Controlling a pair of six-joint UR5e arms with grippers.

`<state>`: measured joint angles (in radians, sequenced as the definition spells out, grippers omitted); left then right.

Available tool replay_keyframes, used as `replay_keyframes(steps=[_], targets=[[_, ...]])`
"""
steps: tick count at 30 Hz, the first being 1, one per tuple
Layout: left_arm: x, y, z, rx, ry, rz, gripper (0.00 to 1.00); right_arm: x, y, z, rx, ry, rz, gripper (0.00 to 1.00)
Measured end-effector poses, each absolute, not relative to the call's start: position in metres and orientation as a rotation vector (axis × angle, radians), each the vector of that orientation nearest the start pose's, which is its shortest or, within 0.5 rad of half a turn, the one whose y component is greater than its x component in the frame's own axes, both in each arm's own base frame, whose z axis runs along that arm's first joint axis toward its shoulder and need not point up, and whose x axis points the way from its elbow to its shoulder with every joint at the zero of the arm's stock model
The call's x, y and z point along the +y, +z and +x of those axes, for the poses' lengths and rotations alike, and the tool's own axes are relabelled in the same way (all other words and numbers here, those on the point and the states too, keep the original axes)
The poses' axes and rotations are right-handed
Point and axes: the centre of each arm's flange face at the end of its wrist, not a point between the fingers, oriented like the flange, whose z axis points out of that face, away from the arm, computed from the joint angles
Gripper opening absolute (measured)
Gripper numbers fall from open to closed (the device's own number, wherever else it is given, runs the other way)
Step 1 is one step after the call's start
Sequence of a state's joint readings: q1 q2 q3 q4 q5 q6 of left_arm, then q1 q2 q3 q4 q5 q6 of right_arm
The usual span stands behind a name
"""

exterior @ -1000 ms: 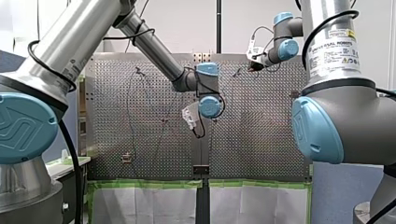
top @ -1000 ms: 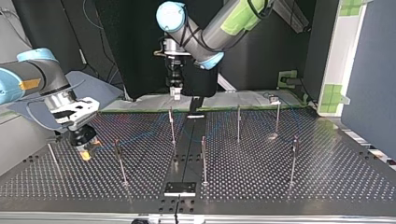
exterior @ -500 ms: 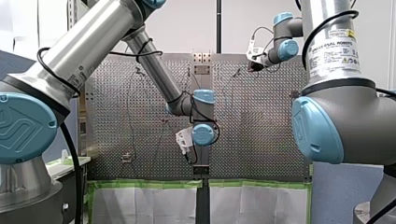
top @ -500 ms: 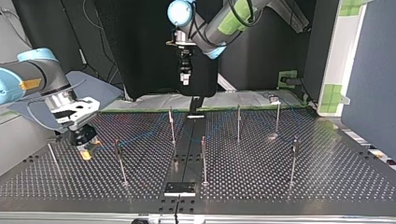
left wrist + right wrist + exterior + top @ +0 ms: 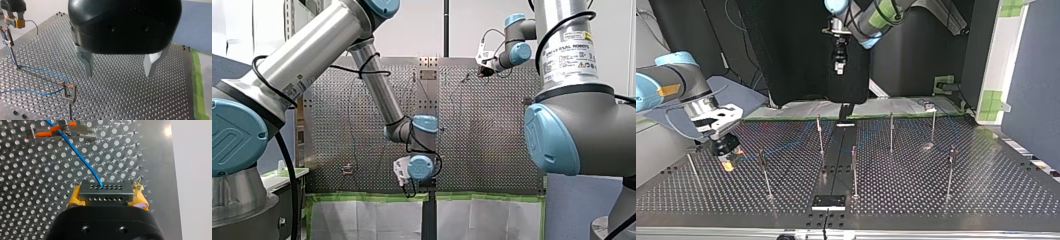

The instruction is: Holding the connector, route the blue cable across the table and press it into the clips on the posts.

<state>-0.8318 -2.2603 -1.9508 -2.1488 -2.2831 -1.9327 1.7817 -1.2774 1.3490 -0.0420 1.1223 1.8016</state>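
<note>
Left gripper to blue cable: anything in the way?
Nothing visible. My left gripper hangs open above bare table; the blue cable lies off to its side, held at a post clip, with open air between.

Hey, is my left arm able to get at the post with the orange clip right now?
Probably yes: my left end effector hangs open above the table, with nothing between it and the clip post.

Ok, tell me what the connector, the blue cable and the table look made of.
Connector: matte dark grey, moulded-looking rows of holes, probably plastic. Blue cable: thin, smooth, curving, likely plastic-sheathed wire. Table: silvery perforated plate with dull glare, apparently metal.
</note>
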Motion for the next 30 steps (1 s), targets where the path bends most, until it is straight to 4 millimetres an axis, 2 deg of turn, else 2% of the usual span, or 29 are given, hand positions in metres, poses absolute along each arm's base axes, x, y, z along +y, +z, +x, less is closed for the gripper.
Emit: replay_keyframes(steps=[7, 30], targets=[[-0.4249, 0.0345, 0.2977, 1.632, -0.327, -0.16, 1.0, -0.5504, 0.4394, 0.2982, 1.447, -2.441, -2.225, 0.0], [-0.4241, 0.0339, 0.2973, 1.632, -0.327, -0.161, 1.0, -0.5503, 0.4396, 0.2981, 1.448, -2.442, -2.226, 0.0]])
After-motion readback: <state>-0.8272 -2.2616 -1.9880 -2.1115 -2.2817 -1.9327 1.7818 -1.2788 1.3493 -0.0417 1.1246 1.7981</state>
